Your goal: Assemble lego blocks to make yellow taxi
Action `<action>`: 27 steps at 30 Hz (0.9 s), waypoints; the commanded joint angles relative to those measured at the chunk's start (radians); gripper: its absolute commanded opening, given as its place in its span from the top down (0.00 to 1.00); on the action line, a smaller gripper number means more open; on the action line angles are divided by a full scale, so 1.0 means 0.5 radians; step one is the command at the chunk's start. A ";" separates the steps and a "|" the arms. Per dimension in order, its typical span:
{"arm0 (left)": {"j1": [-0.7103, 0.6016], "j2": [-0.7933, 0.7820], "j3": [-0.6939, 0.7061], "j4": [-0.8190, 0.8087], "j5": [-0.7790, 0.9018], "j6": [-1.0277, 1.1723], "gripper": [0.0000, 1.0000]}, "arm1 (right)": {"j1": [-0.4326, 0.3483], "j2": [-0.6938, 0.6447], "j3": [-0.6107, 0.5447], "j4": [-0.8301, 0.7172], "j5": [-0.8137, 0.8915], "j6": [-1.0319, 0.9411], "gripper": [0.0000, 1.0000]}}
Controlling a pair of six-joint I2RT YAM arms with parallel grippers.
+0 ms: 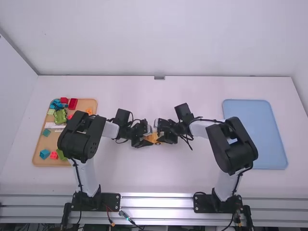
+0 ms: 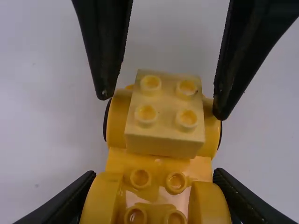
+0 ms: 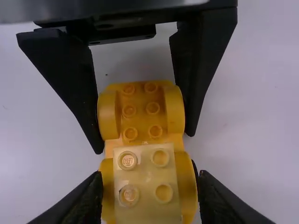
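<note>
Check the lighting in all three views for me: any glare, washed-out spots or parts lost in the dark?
High view: glare on the metal rail at the table's near edge. Left wrist view: a pale sheen between the yellow car base's lower studs. Right wrist view: the pale yellow block's top looks somewhat washed out; the left gripper's fingers are dark, with little surface detail.

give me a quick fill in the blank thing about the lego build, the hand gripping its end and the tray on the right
The pale block on the yellow car base has ____ studs on top.
The hand gripping the car base at the end away from the pale block is the ____ one.
The tray at the right of the high view is ____ in colour.

Missing words: four; left; blue
</note>
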 commanded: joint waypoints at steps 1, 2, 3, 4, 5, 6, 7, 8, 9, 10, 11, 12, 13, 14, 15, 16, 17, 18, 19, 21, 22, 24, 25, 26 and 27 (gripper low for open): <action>0.010 0.024 -0.044 -0.038 -0.082 -0.068 0.60 | -0.001 0.021 -0.020 -0.008 0.101 -0.007 0.48; 0.010 0.024 -0.044 -0.039 -0.082 -0.068 0.60 | -0.002 0.021 -0.016 -0.005 0.089 -0.008 0.48; 0.010 0.024 -0.044 -0.039 -0.082 -0.068 0.59 | -0.007 0.021 -0.008 -0.003 0.053 -0.008 0.48; 0.010 0.024 -0.044 -0.039 -0.082 -0.068 0.59 | -0.021 0.017 0.005 -0.006 0.008 -0.007 0.48; 0.010 0.024 -0.044 -0.038 -0.082 -0.069 0.59 | -0.034 0.010 0.015 -0.011 -0.037 -0.008 0.48; 0.010 0.024 -0.044 -0.039 -0.082 -0.068 0.59 | -0.040 0.006 0.019 -0.015 -0.057 -0.009 0.48; 0.010 0.024 -0.044 -0.039 -0.082 -0.068 0.59 | -0.074 -0.013 0.031 -0.021 -0.172 -0.015 0.50; 0.010 0.024 -0.044 -0.039 -0.082 -0.068 0.59 | -0.090 -0.013 0.035 -0.017 -0.230 -0.015 0.53; 0.010 0.024 -0.044 -0.039 -0.082 -0.068 0.59 | -0.098 -0.013 0.036 -0.008 -0.260 -0.016 0.57; 0.010 0.024 -0.044 -0.039 -0.082 -0.069 0.59 | -0.122 -0.012 0.034 -0.003 -0.322 -0.026 0.66; 0.010 0.024 -0.044 -0.039 -0.082 -0.068 0.59 | -0.137 -0.012 0.031 -0.015 -0.354 -0.052 0.71; 0.010 0.024 -0.044 -0.039 -0.082 -0.068 0.59 | -0.152 -0.012 0.031 -0.025 -0.381 -0.078 0.78; 0.010 0.024 -0.044 -0.039 -0.082 -0.068 0.59 | -0.165 -0.012 0.029 -0.032 -0.416 -0.101 0.83; 0.010 0.024 -0.044 -0.039 -0.082 -0.069 0.59 | -0.175 -0.012 0.026 -0.050 -0.456 -0.126 0.83; 0.010 0.024 -0.044 -0.040 -0.082 -0.068 0.59 | -0.185 -0.012 0.026 -0.066 -0.496 -0.169 0.82; 0.010 0.024 -0.044 -0.039 -0.082 -0.069 0.59 | -0.191 -0.012 0.026 -0.069 -0.516 -0.182 0.81; 0.010 0.024 -0.044 -0.039 -0.082 -0.069 0.59 | -0.200 -0.012 0.025 -0.076 -0.523 -0.198 0.79; 0.010 0.024 -0.044 -0.039 -0.082 -0.068 0.59 | -0.204 -0.012 0.021 -0.081 -0.522 -0.204 0.76; 0.010 0.024 -0.044 -0.038 -0.082 -0.069 0.59 | -0.206 -0.012 0.016 -0.079 -0.514 -0.204 0.70; 0.010 0.024 -0.044 -0.039 -0.082 -0.068 0.59 | -0.208 -0.012 0.015 -0.085 -0.523 -0.204 0.68; 0.010 0.024 -0.044 -0.040 -0.082 -0.068 0.59 | -0.208 -0.012 0.015 -0.083 -0.524 -0.204 0.68; 0.010 0.024 -0.044 -0.039 -0.082 -0.068 0.59 | -0.210 -0.012 0.015 -0.056 -0.562 -0.204 0.72; 0.010 0.024 -0.044 -0.040 -0.082 -0.068 0.59 | -0.213 -0.012 0.018 -0.040 -0.605 -0.204 0.83; 0.010 0.024 -0.044 -0.039 -0.082 -0.069 0.59 | -0.213 -0.012 0.023 -0.021 -0.651 -0.204 0.96; 0.010 0.024 -0.044 -0.040 -0.082 -0.068 0.59 | -0.213 -0.012 0.021 -0.002 -0.677 -0.204 1.00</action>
